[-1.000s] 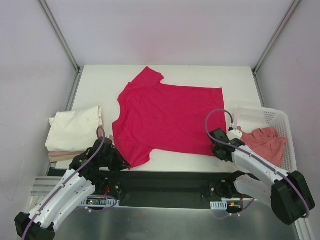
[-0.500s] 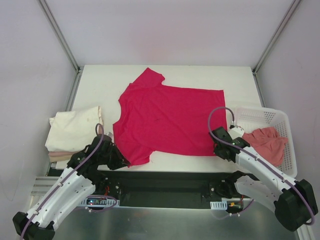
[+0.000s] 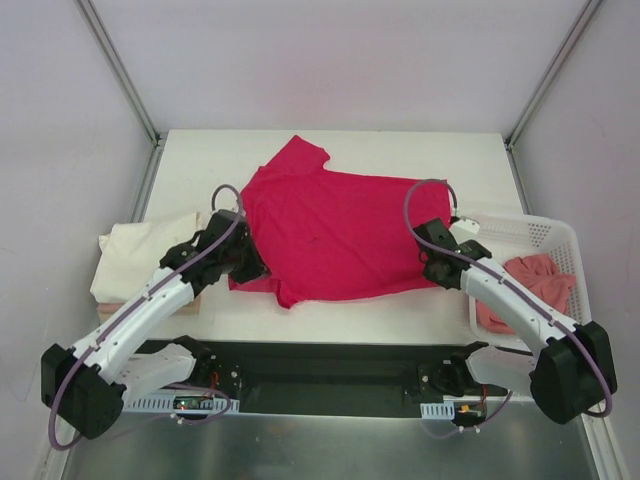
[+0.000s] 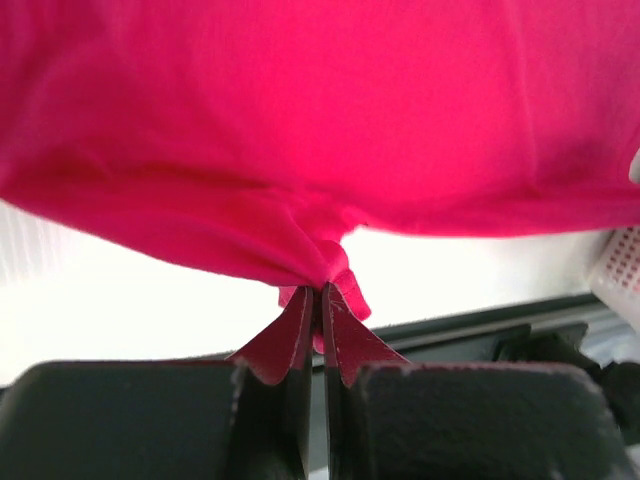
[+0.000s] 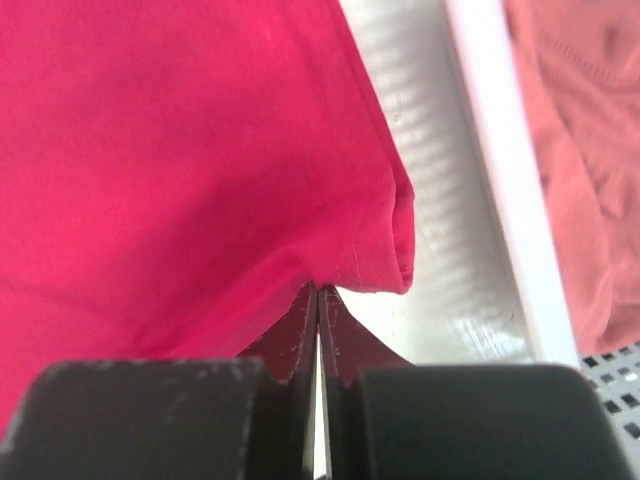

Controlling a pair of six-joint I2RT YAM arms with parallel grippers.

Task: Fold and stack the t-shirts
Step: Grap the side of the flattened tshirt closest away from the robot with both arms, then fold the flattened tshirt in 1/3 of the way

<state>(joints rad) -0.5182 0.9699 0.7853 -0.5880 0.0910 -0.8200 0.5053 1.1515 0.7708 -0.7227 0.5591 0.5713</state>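
Observation:
The crimson-pink t-shirt [image 3: 335, 225] lies on the white table [image 3: 420, 150], its near edge lifted. My left gripper [image 3: 255, 262] is shut on the shirt's near left hem; the cloth [image 4: 300, 150] bunches at the fingertips. My right gripper [image 3: 428, 262] is shut on the near right hem corner [image 5: 380, 250]. The cream-white t-shirt [image 3: 140, 255] lies folded at the left edge. The salmon-pink t-shirt [image 3: 540, 280] lies crumpled in the basket and also shows in the right wrist view [image 5: 590, 150].
A white plastic mesh basket [image 3: 545, 235] stands at the right edge of the table, close to my right arm. Its rim [image 5: 500, 180] shows next to the held corner. Grey frame posts rise at the back corners. The dark base rail runs along the near edge.
Both grippers have moved away from the near table edge towards the back, carrying the crimson shirt's near hem up. The shirt's near part is now held up off the table.

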